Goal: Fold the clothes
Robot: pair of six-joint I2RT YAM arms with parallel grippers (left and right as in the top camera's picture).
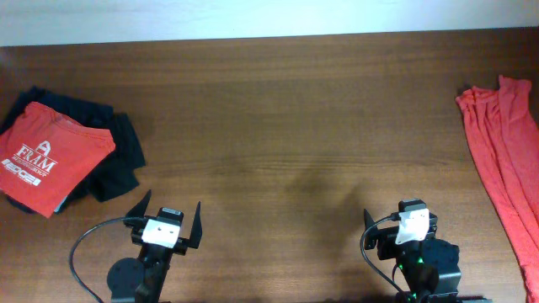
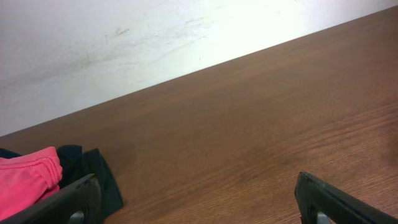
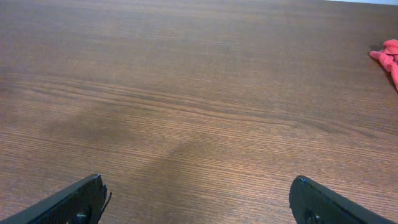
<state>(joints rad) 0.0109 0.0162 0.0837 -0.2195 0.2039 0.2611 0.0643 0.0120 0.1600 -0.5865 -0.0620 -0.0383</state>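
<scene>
- Right pincer (image 3: 196, 186), bottom right, jaws apart, empty; left pincer (image 2: 196, 186) the same
- Orange-red T-shirt (image 1: 504, 160) lies bunched down the right edge of the surface (image 1: 278, 126), long axis top-to-bottom, nearer the right pincer

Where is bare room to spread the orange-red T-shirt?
The table is bare across its middle, from the folded FRAM shirt on the dark garment at left to the bunched orange-red T-shirt at right. Only those ends are crowded.
</scene>
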